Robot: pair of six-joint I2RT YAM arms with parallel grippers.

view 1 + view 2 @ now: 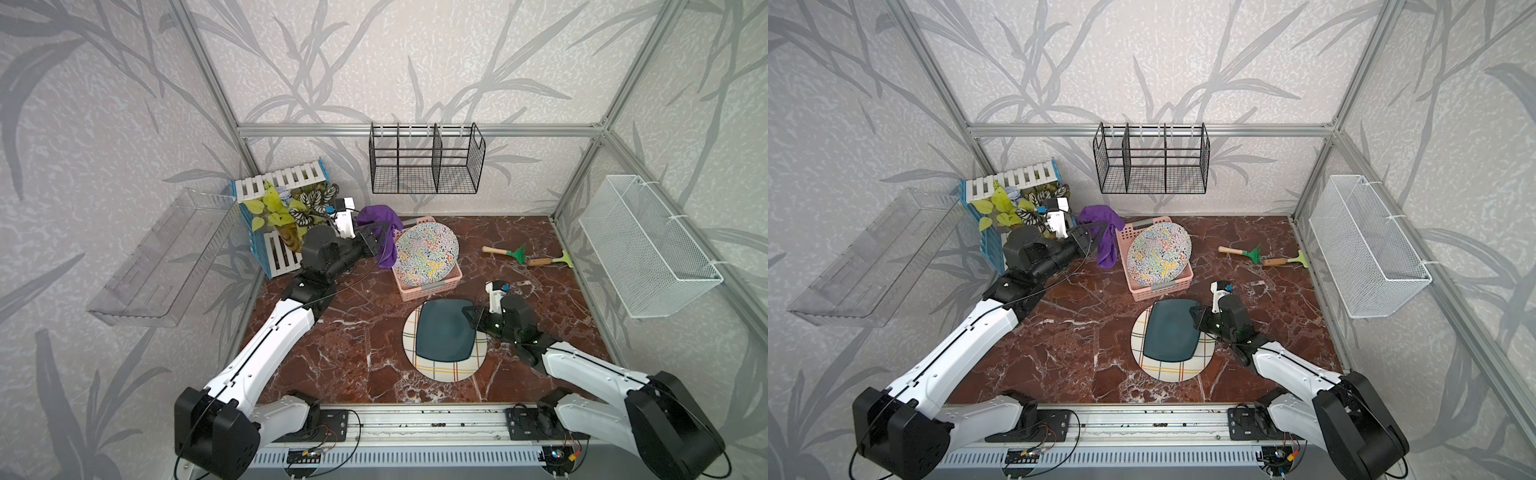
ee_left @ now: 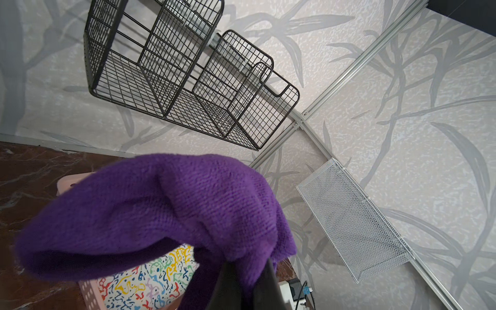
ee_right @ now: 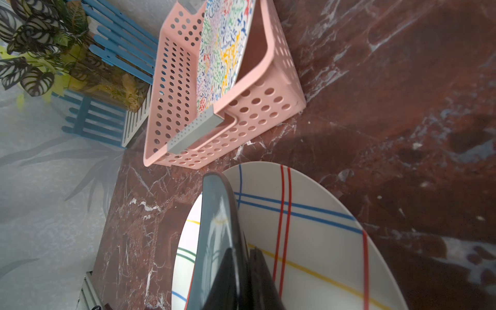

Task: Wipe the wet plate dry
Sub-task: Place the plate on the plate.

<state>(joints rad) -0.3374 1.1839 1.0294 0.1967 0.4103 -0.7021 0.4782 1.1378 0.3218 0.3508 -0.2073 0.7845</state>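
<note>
My right gripper (image 1: 467, 312) (image 3: 243, 251) is shut on the right edge of a dark teal square plate (image 1: 442, 332) (image 1: 1169, 330) (image 3: 217, 214). This plate is held over a white round plate with coloured lines (image 1: 440, 370) (image 3: 308, 228), near the table's front. I cannot see whether it is wet. My left gripper (image 1: 384, 239) (image 2: 248, 264) is shut on a purple cloth (image 1: 376, 216) (image 1: 1098, 216) (image 2: 161, 204). The cloth hangs above the back left corner of a pink basket (image 1: 428, 289), well apart from the teal plate.
A squiggle-patterned plate (image 1: 424, 253) leans in the pink basket. Two garden tools (image 1: 505, 251) (image 1: 548, 261) lie at the back right. A planter crate (image 1: 282, 216) stands at the back left. A black wire rack (image 1: 426, 160), a white mesh basket (image 1: 648, 245) and a clear shelf (image 1: 162, 257) hang on the walls.
</note>
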